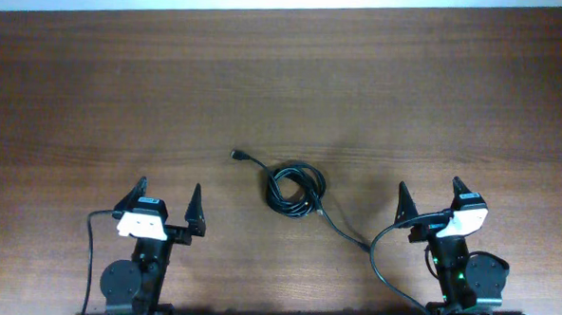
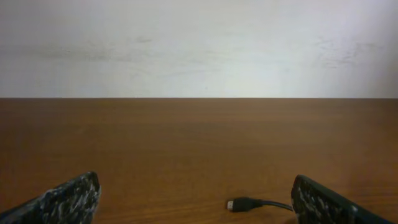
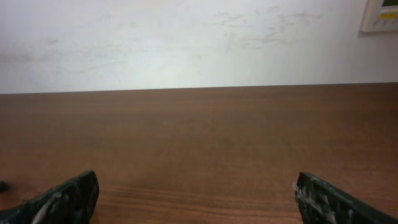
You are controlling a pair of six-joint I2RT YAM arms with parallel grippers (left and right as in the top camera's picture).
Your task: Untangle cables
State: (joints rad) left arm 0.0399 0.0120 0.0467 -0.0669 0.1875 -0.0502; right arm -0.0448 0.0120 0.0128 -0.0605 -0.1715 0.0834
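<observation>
The cables (image 1: 295,188) lie as one small black coil at the middle of the wooden table (image 1: 284,82). One plug end (image 1: 236,156) sticks out to the upper left; a tail runs down right toward the right arm. My left gripper (image 1: 170,190) is open and empty, left of the coil. My right gripper (image 1: 431,191) is open and empty, right of it. In the left wrist view the plug end (image 2: 242,203) lies just inside the right finger of the open jaws (image 2: 196,196). The right wrist view shows open jaws (image 3: 196,190) over bare wood.
The table's far edge meets a pale wall (image 2: 199,50). A thicker black wire (image 1: 381,262) fixed to the right arm loops on the table by its base. Another arm wire (image 1: 89,254) hangs at the left base.
</observation>
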